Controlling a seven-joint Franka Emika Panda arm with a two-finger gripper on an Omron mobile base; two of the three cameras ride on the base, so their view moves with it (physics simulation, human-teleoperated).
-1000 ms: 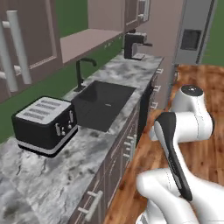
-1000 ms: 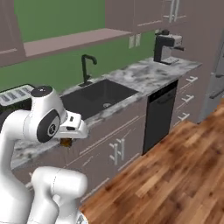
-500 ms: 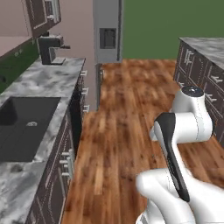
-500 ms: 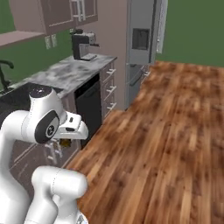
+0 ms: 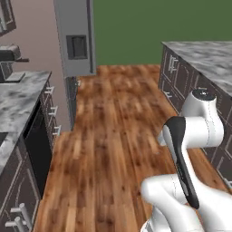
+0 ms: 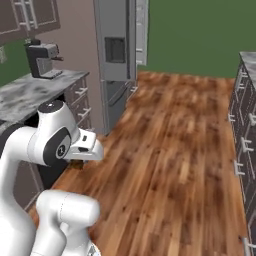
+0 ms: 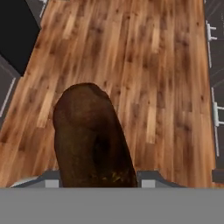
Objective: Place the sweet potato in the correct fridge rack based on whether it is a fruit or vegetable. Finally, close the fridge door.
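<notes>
In the hand view the sweet potato (image 7: 89,135), a stubby dark reddish-brown tuber, stands up between the jaws of my gripper (image 7: 98,177), which is shut on it above the wooden floor. From the right base view, my gripper (image 6: 77,161) hangs low beside the arm with a dark lump under the white hand. The tall grey fridge (image 6: 116,55) stands ahead, at the end of the counter, and is also at the upper left of the left base view (image 5: 74,38). Its pale door (image 6: 142,31) stands open on the right side. The fridge rack is out of view.
A marble counter (image 6: 35,90) with a coffee machine (image 6: 41,57) and dark cabinets runs along the left. A second counter with drawers (image 5: 199,59) lines the right. Wide wooden floor (image 6: 170,145) lies between them, up to the fridge.
The base has turned, so the whole picture swung from the sink and toaster to the floor and fridge. The arm keeps the same folded pose, with the gripper still shut.
</notes>
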